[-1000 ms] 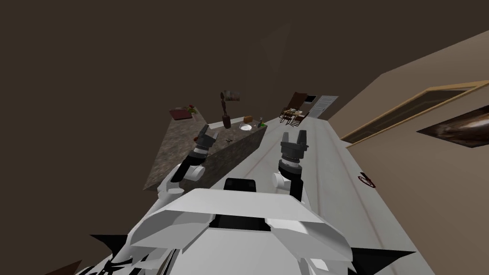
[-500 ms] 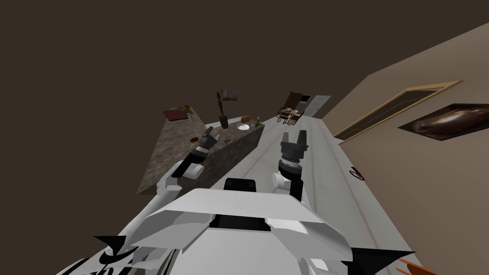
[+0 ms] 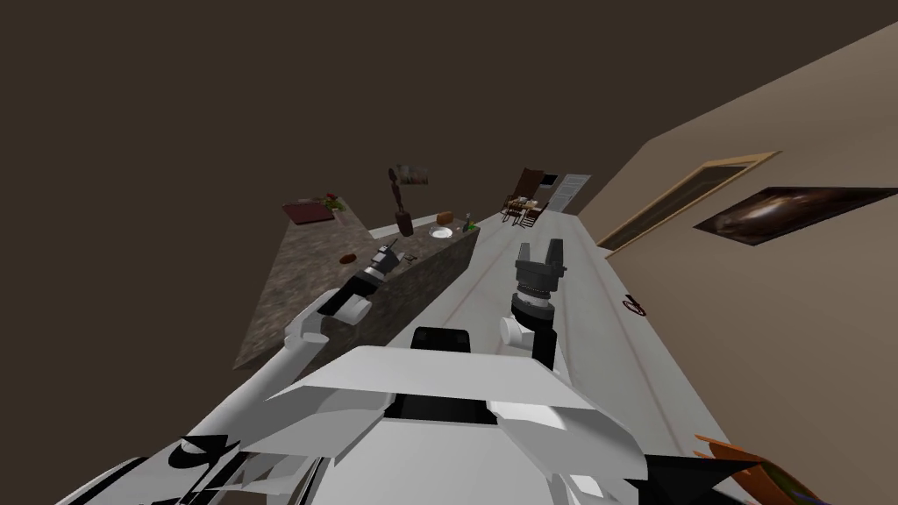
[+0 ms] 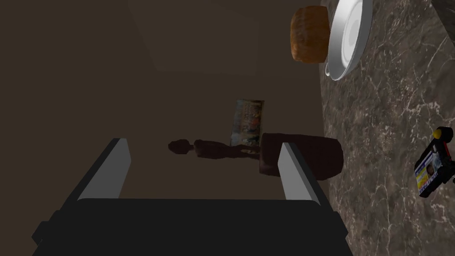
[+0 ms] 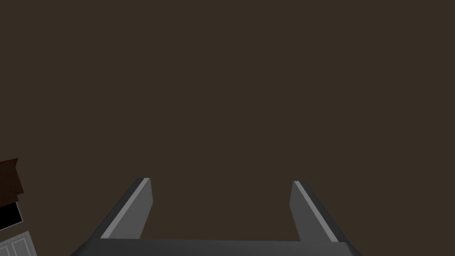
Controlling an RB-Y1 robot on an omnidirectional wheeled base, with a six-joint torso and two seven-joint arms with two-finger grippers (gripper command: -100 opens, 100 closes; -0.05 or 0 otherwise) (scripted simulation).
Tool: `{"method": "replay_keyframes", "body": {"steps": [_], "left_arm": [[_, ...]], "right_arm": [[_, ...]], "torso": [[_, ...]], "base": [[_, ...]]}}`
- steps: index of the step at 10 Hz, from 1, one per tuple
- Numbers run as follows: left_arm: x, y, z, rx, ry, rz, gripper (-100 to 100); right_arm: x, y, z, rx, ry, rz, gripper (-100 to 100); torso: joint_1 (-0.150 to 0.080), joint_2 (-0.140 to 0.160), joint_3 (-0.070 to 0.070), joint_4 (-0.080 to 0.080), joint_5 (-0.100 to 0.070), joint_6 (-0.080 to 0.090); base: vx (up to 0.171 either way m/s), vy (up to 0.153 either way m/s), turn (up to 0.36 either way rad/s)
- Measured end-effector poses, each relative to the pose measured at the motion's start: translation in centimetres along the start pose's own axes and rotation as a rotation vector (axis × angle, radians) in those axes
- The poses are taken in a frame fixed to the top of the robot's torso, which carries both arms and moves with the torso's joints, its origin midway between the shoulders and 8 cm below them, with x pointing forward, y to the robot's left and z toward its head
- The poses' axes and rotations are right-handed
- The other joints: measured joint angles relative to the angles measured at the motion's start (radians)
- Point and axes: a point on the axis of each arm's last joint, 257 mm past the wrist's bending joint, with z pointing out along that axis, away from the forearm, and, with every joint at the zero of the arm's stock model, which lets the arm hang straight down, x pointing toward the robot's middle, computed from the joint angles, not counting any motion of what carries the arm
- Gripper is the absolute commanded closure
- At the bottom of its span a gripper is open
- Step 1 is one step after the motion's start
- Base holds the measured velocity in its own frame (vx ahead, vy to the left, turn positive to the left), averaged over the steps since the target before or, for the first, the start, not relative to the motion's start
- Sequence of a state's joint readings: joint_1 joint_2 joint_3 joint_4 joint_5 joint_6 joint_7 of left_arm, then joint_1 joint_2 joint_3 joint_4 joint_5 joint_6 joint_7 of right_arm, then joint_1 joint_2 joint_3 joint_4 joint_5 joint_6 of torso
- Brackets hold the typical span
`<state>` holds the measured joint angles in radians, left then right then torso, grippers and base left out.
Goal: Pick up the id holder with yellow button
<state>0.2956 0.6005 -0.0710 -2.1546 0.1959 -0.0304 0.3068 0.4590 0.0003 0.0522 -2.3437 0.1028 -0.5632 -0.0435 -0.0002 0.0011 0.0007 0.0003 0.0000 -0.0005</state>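
My left fingers (image 4: 113,171) are wide open, empty; id holder (image 4: 433,169) lies on the bench (image 4: 382,124), long axis and yellow-button end toward the plate (image 4: 344,53).

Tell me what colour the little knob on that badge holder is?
Yellow knob on a dark badge holder; clearest in the left wrist view.

The left tool (image 3: 386,255) hung over the bench (image 3: 294,285), with the id holder (image 4: 433,169) lying flat on the bench top just off to one side of it. Beyond them a vase (image 4: 306,155) stood on the bench. Farther along lay a plate (image 4: 349,38) with a loaf (image 4: 309,33) just beside it. The right tool (image 3: 539,248) hung clear of the bench, over the floor (image 3: 596,333) to its right.
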Motion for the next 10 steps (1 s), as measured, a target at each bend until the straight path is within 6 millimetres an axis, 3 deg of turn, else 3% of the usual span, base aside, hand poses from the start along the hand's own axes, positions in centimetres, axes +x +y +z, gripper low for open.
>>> {"method": "replay_keyframes", "body": {"steps": [10], "left_arm": [[-3.4,7.8,0.1,-0.293,-0.013,0.100,-100]], "right_arm": [[0.0,0.0,0.0,0.000,0.000,0.000,0]], "torso": [[0.001,0.000,0.000,0.000,0.000,0.000]], "base": [[-0.010,-0.001,-0.096]]}}
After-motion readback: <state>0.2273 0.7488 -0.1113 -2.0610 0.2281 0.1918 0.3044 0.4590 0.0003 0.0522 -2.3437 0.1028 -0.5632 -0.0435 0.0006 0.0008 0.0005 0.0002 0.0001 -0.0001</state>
